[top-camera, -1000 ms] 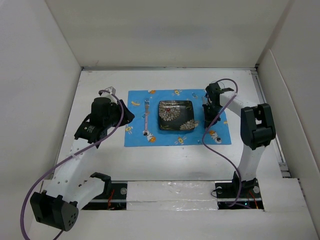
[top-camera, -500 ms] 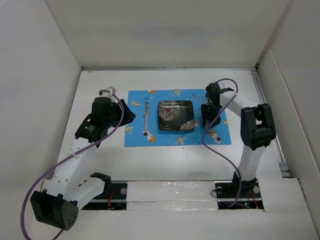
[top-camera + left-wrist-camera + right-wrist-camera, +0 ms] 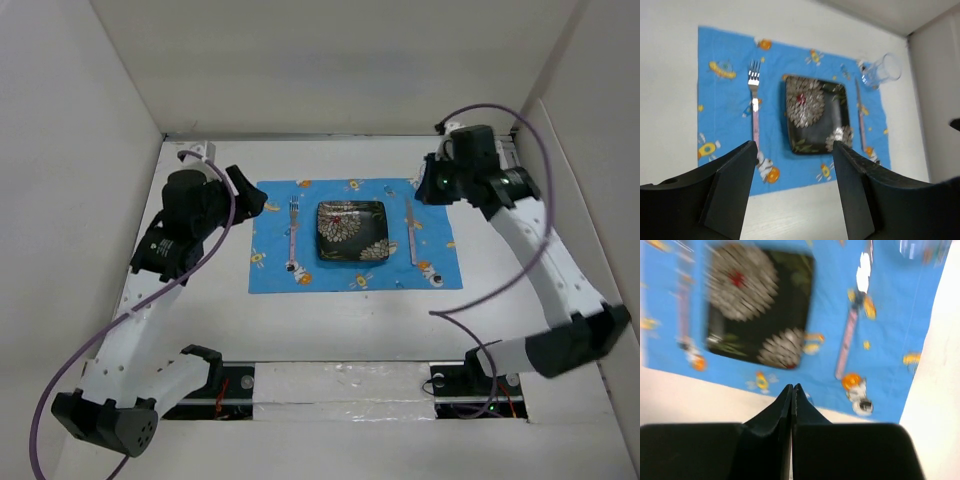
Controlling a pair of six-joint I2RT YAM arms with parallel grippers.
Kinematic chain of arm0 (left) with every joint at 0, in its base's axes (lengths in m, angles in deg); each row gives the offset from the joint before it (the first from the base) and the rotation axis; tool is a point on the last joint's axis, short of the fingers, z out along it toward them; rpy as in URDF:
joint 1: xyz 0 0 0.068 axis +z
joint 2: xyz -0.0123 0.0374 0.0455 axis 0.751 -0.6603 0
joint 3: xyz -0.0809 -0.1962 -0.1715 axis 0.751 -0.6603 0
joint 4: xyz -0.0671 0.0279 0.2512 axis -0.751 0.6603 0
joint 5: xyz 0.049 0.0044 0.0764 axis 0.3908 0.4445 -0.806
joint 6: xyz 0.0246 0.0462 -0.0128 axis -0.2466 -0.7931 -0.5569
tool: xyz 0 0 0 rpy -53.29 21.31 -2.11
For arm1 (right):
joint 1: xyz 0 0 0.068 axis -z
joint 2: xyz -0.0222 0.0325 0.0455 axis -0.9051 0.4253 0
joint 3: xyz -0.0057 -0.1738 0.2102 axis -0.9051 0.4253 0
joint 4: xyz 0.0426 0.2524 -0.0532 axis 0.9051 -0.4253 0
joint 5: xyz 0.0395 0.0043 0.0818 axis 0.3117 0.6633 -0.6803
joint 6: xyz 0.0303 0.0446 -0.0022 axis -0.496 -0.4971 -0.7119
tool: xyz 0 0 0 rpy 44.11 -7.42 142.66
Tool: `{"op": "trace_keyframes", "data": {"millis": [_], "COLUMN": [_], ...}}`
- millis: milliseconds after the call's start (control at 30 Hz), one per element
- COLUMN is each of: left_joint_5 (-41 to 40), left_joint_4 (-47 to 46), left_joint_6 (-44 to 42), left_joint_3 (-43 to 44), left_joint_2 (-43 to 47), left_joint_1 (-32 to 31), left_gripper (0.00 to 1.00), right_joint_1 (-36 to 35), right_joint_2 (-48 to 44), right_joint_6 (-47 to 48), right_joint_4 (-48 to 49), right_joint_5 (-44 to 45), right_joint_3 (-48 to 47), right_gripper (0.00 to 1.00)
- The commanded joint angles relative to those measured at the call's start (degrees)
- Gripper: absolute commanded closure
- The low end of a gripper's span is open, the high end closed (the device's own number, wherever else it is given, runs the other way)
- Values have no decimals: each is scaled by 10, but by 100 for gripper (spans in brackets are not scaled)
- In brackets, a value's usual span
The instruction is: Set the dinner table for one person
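On the white dinner table point(image 3: 350, 325) lies a blue cartoon-print placemat point(image 3: 275, 275). A black floral square plate point(image 3: 352, 231) sits at its middle, a pink-handled fork point(image 3: 292, 235) to its left and a pink-handled knife point(image 3: 411, 235) to its right. A clear glass point(image 3: 883, 69) stands on the mat's far right corner. My left gripper point(image 3: 250, 198) hovers open and empty above the mat's left edge. My right gripper point(image 3: 430, 183) is raised over the mat's far right corner, shut on nothing point(image 3: 792, 387).
White walls enclose the table on the left, back and right. Purple cables loop from both arms. The arm bases and a rail point(image 3: 340, 385) run along the near edge.
My right arm has lifted off the knife and swung up and back to the right, its jaws closing empty. The knife stays on the mat. My left gripper rose back-left and opened wider.
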Motion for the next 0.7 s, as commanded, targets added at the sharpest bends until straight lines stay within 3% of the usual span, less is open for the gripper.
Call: {"op": "trace_keyframes", "data": {"millis": [0,67,133,167,200,333,433,633,667], "left_joint_5": [-32,-54,-100,-116,-145,-185,-177,-132,-130], "left_joint_4": [-8,0,9,9,11,9,8,-12,-12], "left_joint_6": [6,10,7,4,-2,-27,-25,-20,-19], "left_joint_3": [95,163,205,240,256,276,245,174,172], "left_joint_2": [6,6,11,17,20,29,28,27,23], "left_joint_1": [3,3,3,3,3,3,3,3,3], "left_gripper": [41,40,38,37,36,34,28,25,24], "right_joint_1": [-18,-18,-10,-2,-2,18,29,42,42], "right_joint_2": [-158,-245,-362,-391,-427,-414,-376,-347,-339], "right_joint_6": [-27,-54,-82,-89,-91,-83,-92,-113,-115], "right_joint_4": [79,214,336,362,380,319,261,228,226], "right_joint_5": [91,144,227,259,303,320,287,230,226], "right_joint_3": [-43,-3,59,75,84,63,55,54,50], "right_gripper": [100,99,88,73,68,39,31,14,3]}}
